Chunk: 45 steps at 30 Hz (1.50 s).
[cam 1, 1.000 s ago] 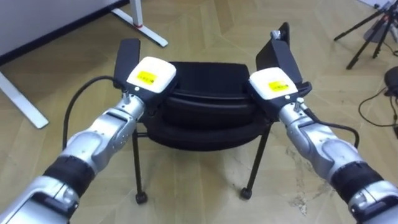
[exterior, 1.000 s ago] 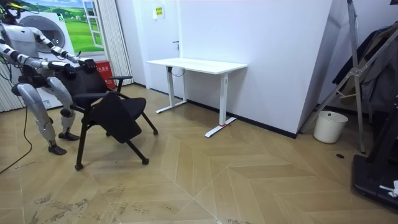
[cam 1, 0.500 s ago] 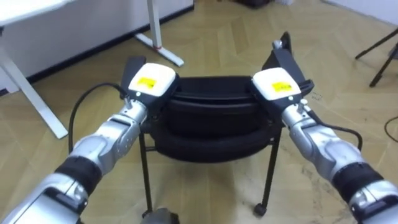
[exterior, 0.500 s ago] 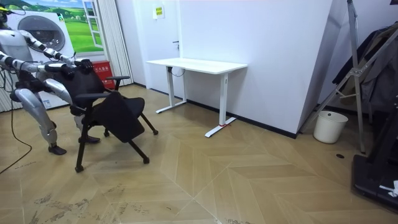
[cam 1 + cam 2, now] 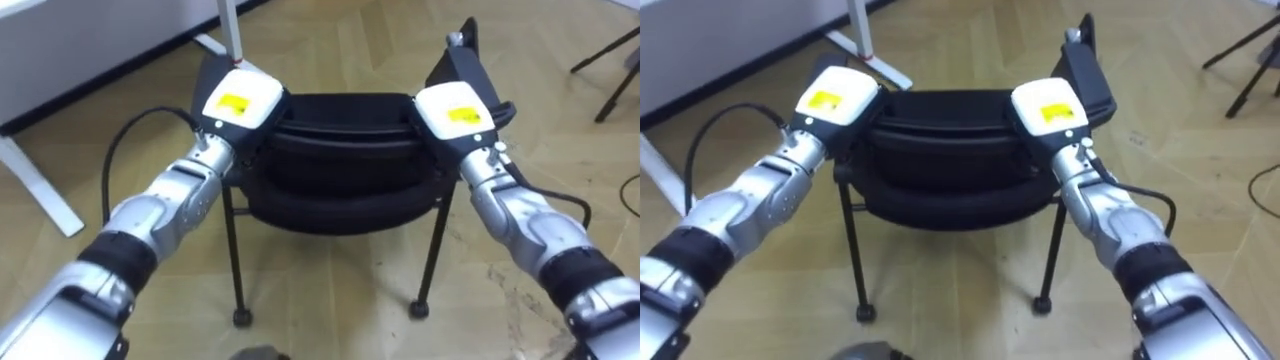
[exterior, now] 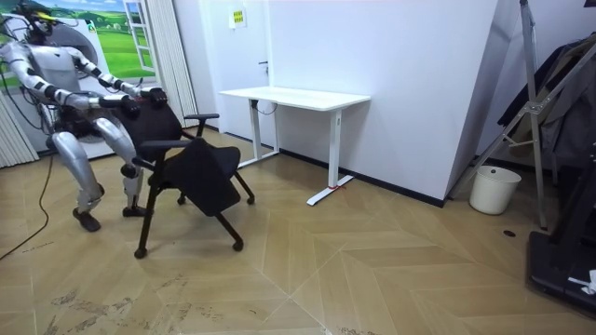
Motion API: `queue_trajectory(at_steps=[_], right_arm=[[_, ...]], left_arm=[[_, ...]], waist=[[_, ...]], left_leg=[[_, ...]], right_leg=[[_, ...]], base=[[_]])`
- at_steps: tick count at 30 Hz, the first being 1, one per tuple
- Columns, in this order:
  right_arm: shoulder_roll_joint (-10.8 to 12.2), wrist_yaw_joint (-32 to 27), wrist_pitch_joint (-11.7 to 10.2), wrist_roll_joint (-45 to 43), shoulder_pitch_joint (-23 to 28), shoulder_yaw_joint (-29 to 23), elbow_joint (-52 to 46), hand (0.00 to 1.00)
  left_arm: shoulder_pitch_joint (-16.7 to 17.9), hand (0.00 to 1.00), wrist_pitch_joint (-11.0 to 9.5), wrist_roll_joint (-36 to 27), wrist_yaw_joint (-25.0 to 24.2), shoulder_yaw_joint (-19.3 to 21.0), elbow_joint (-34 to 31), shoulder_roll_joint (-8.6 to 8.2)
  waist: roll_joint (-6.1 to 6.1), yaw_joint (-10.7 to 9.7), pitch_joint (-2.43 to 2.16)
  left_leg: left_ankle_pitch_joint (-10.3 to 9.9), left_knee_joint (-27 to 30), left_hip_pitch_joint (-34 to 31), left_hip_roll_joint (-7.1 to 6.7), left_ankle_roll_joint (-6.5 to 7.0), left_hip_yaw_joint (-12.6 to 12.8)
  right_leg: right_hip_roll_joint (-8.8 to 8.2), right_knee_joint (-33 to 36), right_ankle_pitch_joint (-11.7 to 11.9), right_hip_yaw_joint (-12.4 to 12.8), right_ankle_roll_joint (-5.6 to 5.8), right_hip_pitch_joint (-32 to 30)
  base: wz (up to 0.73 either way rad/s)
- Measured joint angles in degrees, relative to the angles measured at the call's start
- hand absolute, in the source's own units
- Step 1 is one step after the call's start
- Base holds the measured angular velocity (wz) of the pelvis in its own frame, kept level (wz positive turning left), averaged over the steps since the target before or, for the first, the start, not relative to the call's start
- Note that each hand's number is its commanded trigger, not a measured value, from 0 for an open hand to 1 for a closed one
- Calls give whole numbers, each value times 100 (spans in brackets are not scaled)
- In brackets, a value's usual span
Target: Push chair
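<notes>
Pale herringbone parquet floor (image 6: 372, 270) lies all around me, scuffed at six o'clock. Looking down, I see a white desk's foot (image 5: 45, 195) at nine o'clock and dark tripod legs (image 5: 605, 50) at two. In the room view the white desk (image 6: 294, 96) stands against a plain white wall (image 6: 400, 84), with a white bin (image 6: 494, 189) at three o'clock and a landscape poster (image 6: 116, 28) at ten.
</notes>
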Motion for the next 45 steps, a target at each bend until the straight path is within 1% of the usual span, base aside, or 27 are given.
queue_trajectory(at_steps=[1, 2, 3, 6, 7, 8, 9, 10, 11, 12, 13, 18, 19, 22, 23, 24, 25, 26, 27, 29, 30, 32, 34, 36, 39, 41, 45], right_arm=[[25, -7, 29, -3, -25, 1, -23, 100], [50, -32, 96, -13, -40, 5, -68, 100], [69, -49, 140, -21, -41, 6, -87, 100], [176, -81, 224, -49, -35, 13, -69, 100], [206, -81, 227, -46, -12, 18, -65, 100], [221, -81, 223, -45, 5, 56, -62, 100], [231, -77, 219, -43, 8, 75, -49, 100], [250, -75, 206, -40, 4, 91, -10, 100], [247, -72, 207, -40, -4, 92, -8, 100], [243, -72, 217, -41, -23, 90, -14, 100], [230, -60, 221, -41, -107, 92, -2, 100], [103, 128, 232, -55, -506, 145, 84, 100], [107, 144, 242, -54, -551, 172, 85, 100], [151, 281, 258, -66, -584, 173, 81, 100], [193, 325, 268, -66, -579, 172, 120, 100], [215, 351, 268, -66, -573, 172, 145, 100], [277, 359, 260, -66, -565, 176, 228, 100], [278, 362, 237, -64, -562, 186, 251, 100], [271, 365, 232, -64, -562, 186, 250, 100], [277, 365, 233, -56, -565, 180, 287, 100], [293, 365, 227, -42, -565, 182, 323, 100], [344, 360, 213, 5, -565, 240, 465, 100], [383, 360, 212, 45, -561, 312, 527, 100], [394, 359, 215, 49, -561, 346, 524, 100], [387, 351, 218, 46, -560, 356, 485, 100], [354, 264, 243, 96, -562, 411, 442, 100], [335, 239, 370, 193, -594, 516, 409, 100]], left_arm=[[-17, 100, -15, -12, 61, -2, 15, 7], [-43, 100, -19, -17, 131, 15, 65, 10], [-57, 100, -23, -17, 172, 21, 105, 2], [-143, 100, -99, -18, 233, 10, 287, 33], [-161, 100, -125, -33, 273, -24, 362, 43], [-131, 100, -135, -34, 302, -35, 378, 63], [-111, 100, -135, -39, 304, -37, 378, 69], [-76, 100, -124, -60, 307, -45, 377, 75], [-48, 100, -123, -95, 319, -44, 376, 102], [-46, 100, -120, -123, 325, -44, 375, 100], [-47, 100, -56, -186, 340, -39, 357, 63], [-97, 100, 173, -275, 430, 33, 359, -83], [-113, 100, 197, -277, 450, 40, 358, -109], [-112, 100, 232, -276, 456, 39, 380, -95], [-102, 100, 246, -269, 473, 26, 402, -93], [-89, 100, 251, -267, 493, 12, 422, -94], [-62, 100, 257, -268, 560, -29, 480, -90], [-54, 100, 298, -281, 587, -69, 489, -102], [-55, 100, 314, -281, 590, -70, 488, -115], [-55, 100, 372, -281, 602, -72, 495, -155], [-55, 100, 375, -281, 602, -81, 516, -163], [-22, 100, 422, -295, 637, -146, 605, -208], [29, 100, 471, -339, 725, -206, 662, -225], [84, 100, 503, -346, 831, -208, 665, -234], [84, 100, 574, -346, 861, -198, 664, -293], [81, 100, 648, -346, 916, -197, 618, -332], [102, 100, 783, -346, 912, -188, 525, -368]], waist=[[45, 34, 13], [122, 68, 59], [153, 56, 75], [165, -98, 81], [163, -132, 76], [143, -131, 66], [132, -121, 60], [99, -114, 29], [166, -100, -50], [207, -99, -78], [255, -87, -84], [223, -58, -44], [182, -64, -38], [105, 14, -10], [44, 25, 26], [28, 24, 35], [-13, 49, 53], [-26, 24, 48], [-31, 40, 45], [-46, 104, 57], [-57, 106, 63], [-114, 100, 93], [-115, 92, 99], [-115, 74, 99], [-113, 55, 96], [-97, 63, 88], [-81, 77, 78]], left_leg=[[-103, 22, 53, 2, -16, -115], [-182, 25, 131, 6, -51, -238], [-216, 22, 180, 8, -70, -299], [-389, 36, 340, 55, -224, -613], [-466, 36, 431, 80, -328, -757], [-567, 34, 547, 153, -434, -799], [-623, 35, 584, 166, -499, -833], [-754, 114, 671, 247, -642, -968], [-885, 229, 683, 412, -839, -1058], [-922, 267, 692, 473, -926, -1092], [-976, 266, 740, 595, -1051, -1139], [-794, -335, 926, 832, -1392, -1145], [-748, -445, 985, 859, -1398, -1158], [-601, -137, 1031, 1048, -1165, -1075], [-409, 233, 937, 1105, -1060, -1066], [-274, 467, 854, 1146, -1002, -1064], [130, 1010, 610, 1178, -838, -1116], [658, 1614, 238, 1163, -820, -1242], [912, 1916, 50, 1137, -824, -1235], [1693, 2708, -512, 941, -798, -1194], [1832, 2834, -628, 910, -807, -1190], [1922, 3208, -916, 647, -813, -1051], [1902, 3128, -1040, 556, -792, -877], [1884, 2859, -1161, 406, -776, -880], [1857, 2014, -1213, 230, -772, -862], [1811, 1140, -1185, 175, -713, -804], [1814, 65, -985, 122, -719, -694]], right_leg=[[20, 268, 31, 77, 23, -301], [27, 321, -86, 72, 10, -642], [5, 271, -137, 22, -12, -769], [-73, -730, -198, 52, 18, -1364], [-129, -1478, -134, 58, 48, -1444], [-137, -2354, 66, 144, 85, -1427], [-142, -2749, 197, 207, 98, -1384], [-181, -3083, 555, 149, 97, -1287], [-31, -3004, 647, 16, -9, -1220], [47, -2962, 674, -30, -66, -1202], [123, -2828, 656, -126, -335, -1186], [201, -2646, 227, -389, -623, -1221], [214, -2600, 120, -436, -673, -1214], [285, -2448, -180, -551, -790, -1043], [292, -2385, -328, -603, -846, -914], [300, -2376, -382, -643, -866, -842], [301, -2372, -474, -705, -900, -712], [295, -2354, -548, -786, -934, -628], [292, -2318, -586, -794, -949, -621], [233, -2140, -742, -906, -1057, -549], [218, -2096, -770, -919, -1068, -517], [126, -1985, -943, -980, -1184, -324], [119, -1989, -1037, -1014, -1105, -190], [107, -1985, -1086, -1045, -1057, -137], [85, -1996, -1136, -1105, -1052, -97], [86, -2006, -1157, -1169, -1068, -120], [88, -2015, -1185, -1237, -1120, -99]], base=[[-28], [-21], [0], [44], [41], [32], [32], [31], [30], [18], [18], [16], [20], [14], [14], [22], [26], [22], [11], [2], [15], [16], [8], [9], [12], [11], [6]])
